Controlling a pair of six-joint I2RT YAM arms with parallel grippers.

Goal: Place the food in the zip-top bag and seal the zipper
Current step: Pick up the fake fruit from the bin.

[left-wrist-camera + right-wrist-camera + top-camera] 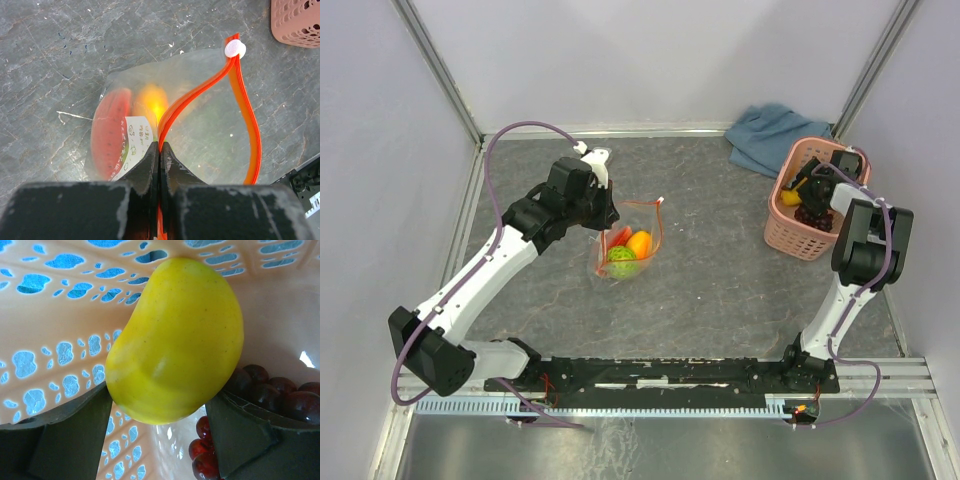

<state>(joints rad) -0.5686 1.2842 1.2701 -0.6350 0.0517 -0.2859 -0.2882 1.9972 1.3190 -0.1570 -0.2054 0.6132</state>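
The clear zip-top bag (632, 232) stands open at mid table, holding the red watermelon wedge (617, 238), the orange fruit (640, 243) and something green (621, 263). My left gripper (610, 212) is shut on the bag's red-orange zipper (240, 115) at the near end of its mouth (160, 147). The strip loops open to a white end piece (234, 48). The watermelon (107, 135) and orange fruit (152, 100) show through the plastic. My right gripper (807, 187) is inside the pink basket (788, 232), its jaws closed round the yellow fruit (180, 340) (790, 196). Dark grapes (280, 390) lie beside it.
A blue-grey cloth (770, 135) lies bunched at the back right, behind the basket. The basket's lattice wall (60, 300) is close to the left of my right gripper (160, 396). A corner of the basket (300, 25) shows in the left wrist view.
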